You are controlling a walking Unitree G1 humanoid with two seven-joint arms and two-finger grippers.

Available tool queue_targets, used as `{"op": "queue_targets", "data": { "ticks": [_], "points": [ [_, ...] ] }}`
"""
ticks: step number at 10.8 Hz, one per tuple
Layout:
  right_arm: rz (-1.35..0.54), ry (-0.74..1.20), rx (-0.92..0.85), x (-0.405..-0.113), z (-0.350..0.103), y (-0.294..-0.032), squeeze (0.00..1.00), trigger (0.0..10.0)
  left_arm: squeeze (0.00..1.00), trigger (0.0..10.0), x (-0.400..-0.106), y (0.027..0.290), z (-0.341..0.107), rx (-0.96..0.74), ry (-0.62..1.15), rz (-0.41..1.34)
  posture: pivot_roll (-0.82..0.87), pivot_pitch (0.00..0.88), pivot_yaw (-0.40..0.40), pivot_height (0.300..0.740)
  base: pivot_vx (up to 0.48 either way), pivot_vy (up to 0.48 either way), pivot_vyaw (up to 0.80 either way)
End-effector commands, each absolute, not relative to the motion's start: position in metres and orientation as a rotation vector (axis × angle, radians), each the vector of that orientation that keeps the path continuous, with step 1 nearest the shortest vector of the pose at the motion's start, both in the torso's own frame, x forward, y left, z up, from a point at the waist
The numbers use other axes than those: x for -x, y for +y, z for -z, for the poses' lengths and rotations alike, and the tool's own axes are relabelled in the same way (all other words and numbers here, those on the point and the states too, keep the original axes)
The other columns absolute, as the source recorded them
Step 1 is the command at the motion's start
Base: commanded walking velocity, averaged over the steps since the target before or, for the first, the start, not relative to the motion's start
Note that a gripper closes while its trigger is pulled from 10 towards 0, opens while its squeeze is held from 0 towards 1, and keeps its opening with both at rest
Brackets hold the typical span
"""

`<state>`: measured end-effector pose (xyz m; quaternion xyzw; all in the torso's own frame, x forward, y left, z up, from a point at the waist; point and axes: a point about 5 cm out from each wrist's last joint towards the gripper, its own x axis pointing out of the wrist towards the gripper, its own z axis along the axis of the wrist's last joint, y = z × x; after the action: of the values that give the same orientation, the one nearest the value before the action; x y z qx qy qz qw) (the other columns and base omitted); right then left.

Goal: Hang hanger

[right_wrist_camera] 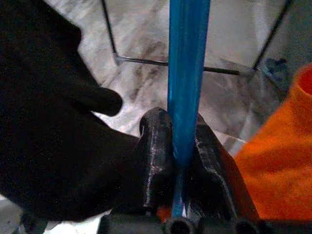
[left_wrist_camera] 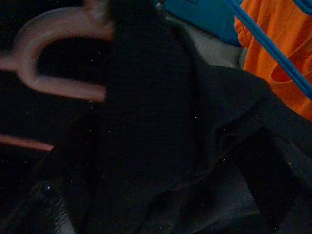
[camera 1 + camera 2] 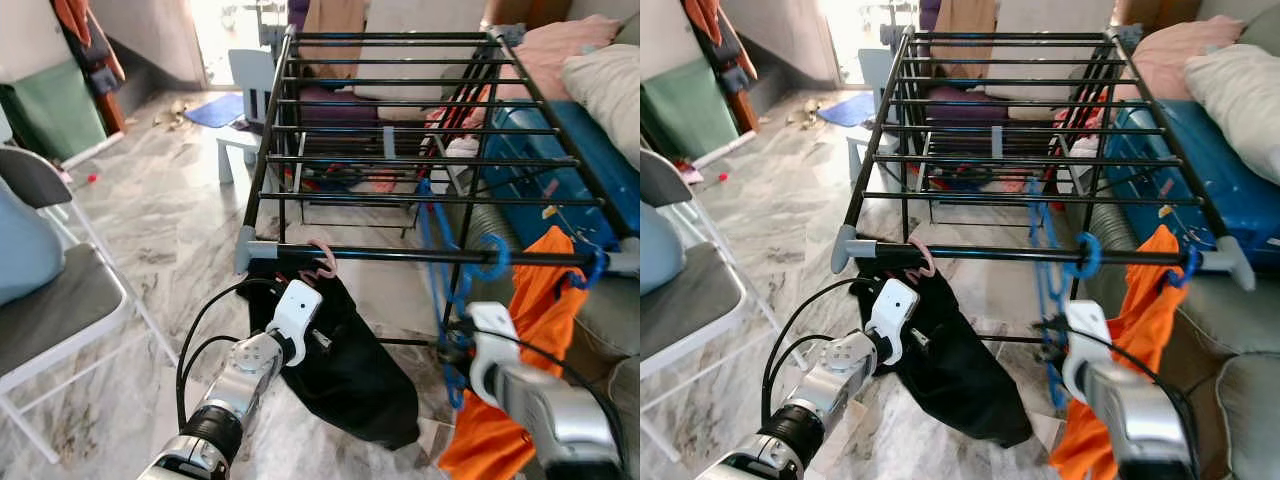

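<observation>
A black drying rack (image 3: 400, 255) stands before me. A pink hanger (image 3: 325, 258) hooks over its front rail, and a black garment (image 3: 350, 370) hangs from it. My left gripper (image 3: 318, 338) presses against that garment just below the pink hook (image 2: 44, 58). A blue hanger (image 3: 437, 240) hooks over the same rail further right. My right gripper (image 1: 181, 122) is shut on its lower bar (image 1: 187, 73) under the rail. Beside it an orange garment (image 3: 530, 330) hangs from another blue hook.
A grey folding chair (image 3: 60, 300) stands close on the left. A blue suitcase (image 3: 540, 170) and pillows (image 3: 610, 80) lie under and beside the rack's right side. A small pale stool (image 3: 245, 100) stands behind the rack. Marble floor (image 3: 160, 210) lies open on the left.
</observation>
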<state>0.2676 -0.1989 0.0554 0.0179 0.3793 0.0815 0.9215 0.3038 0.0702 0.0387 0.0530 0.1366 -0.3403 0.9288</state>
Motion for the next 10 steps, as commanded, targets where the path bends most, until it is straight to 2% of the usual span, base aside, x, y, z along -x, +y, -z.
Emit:
{"op": "queue_targets", "data": {
  "ticks": [1,6,10],
  "points": [
    [-0.196,0.814,-0.031,-0.270,-0.054,-0.195,0.00,10.0,0.00,10.0,-0.304,0.072,-0.039,-0.131,0.283,0.695,0.02,0.000,-0.017,0.740,0.000,0.000,0.00],
    [-0.100,0.887,-0.102,-0.278,-0.038,-0.213,0.00,10.0,0.00,10.0,-0.302,0.074,-0.037,-0.143,0.309,0.708,0.03,0.000,-0.017,0.740,0.000,0.000,0.00],
    [-0.020,0.906,-0.182,-0.271,-0.024,-0.225,0.00,10.0,0.00,10.0,-0.302,0.073,-0.036,-0.145,0.326,0.714,0.03,0.000,-0.016,0.740,0.000,0.000,0.00]
  ]
}}
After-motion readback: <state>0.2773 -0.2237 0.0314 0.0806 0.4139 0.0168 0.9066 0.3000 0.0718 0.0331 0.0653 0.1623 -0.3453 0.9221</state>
